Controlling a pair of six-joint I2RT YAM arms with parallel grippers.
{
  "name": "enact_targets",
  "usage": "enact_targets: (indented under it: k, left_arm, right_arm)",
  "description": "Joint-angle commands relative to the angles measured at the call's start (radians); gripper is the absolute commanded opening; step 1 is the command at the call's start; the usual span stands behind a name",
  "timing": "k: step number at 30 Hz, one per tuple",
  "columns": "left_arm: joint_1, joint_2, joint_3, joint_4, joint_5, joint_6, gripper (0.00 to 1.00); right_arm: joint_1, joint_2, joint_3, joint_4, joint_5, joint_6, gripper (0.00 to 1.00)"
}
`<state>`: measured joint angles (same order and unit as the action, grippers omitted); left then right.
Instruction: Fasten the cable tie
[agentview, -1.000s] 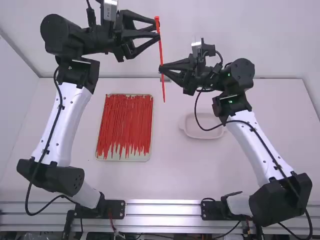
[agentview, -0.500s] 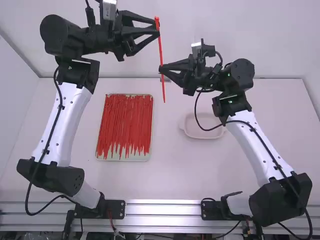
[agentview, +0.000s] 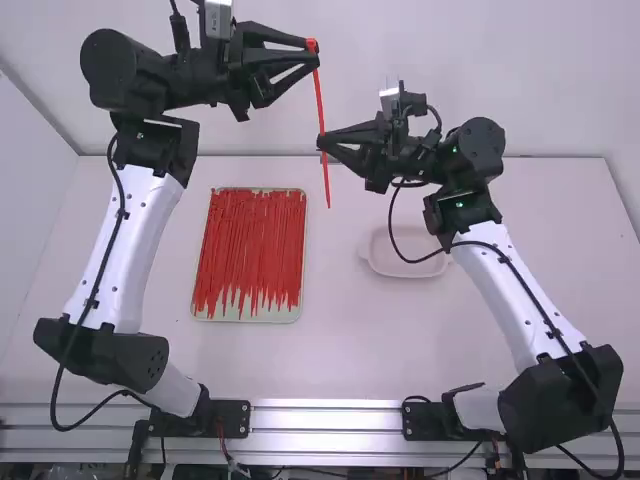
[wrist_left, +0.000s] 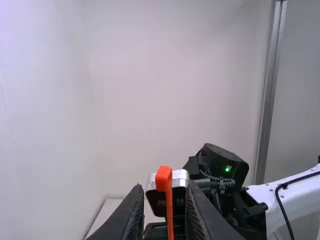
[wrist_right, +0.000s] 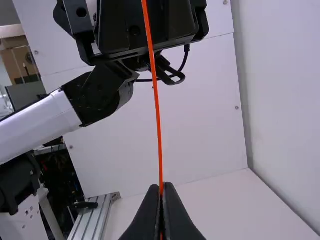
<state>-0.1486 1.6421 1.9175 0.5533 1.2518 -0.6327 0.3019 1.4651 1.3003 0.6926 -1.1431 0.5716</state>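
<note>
A single red cable tie (agentview: 322, 110) hangs upright high above the table. My left gripper (agentview: 313, 48) is closing on its square head end (wrist_left: 164, 176), which pokes up between the fingers. My right gripper (agentview: 323, 142) is shut on the strap lower down, with the pointed tail (agentview: 328, 190) sticking out below. In the right wrist view the strap (wrist_right: 154, 95) runs straight from my closed fingertips (wrist_right: 161, 189) up toward the left arm.
A tray (agentview: 214, 314) piled with several loose red cable ties (agentview: 250, 250) lies at centre-left on the table. A shallow white dish (agentview: 385, 262) sits under the right arm. A wall stands behind the table.
The left gripper has closed further, and the tie's head now sits a little lower. The right gripper edged a bit lower and kept its hold on the strap.
</note>
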Motion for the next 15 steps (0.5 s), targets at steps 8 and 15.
enact_targets:
  k: [8, 15]
  left_arm:
    - [-0.009, 0.011, 0.019, 0.003, 0.008, -0.007, 0.2]
    - [-0.009, 0.011, 0.019, 0.004, 0.014, -0.007, 0.04]
  right_arm:
    - [0.006, 0.001, -0.004, 0.01, 0.015, 0.0, 0.0]
    - [0.006, 0.001, -0.004, 0.01, 0.015, 0.0, 0.0]
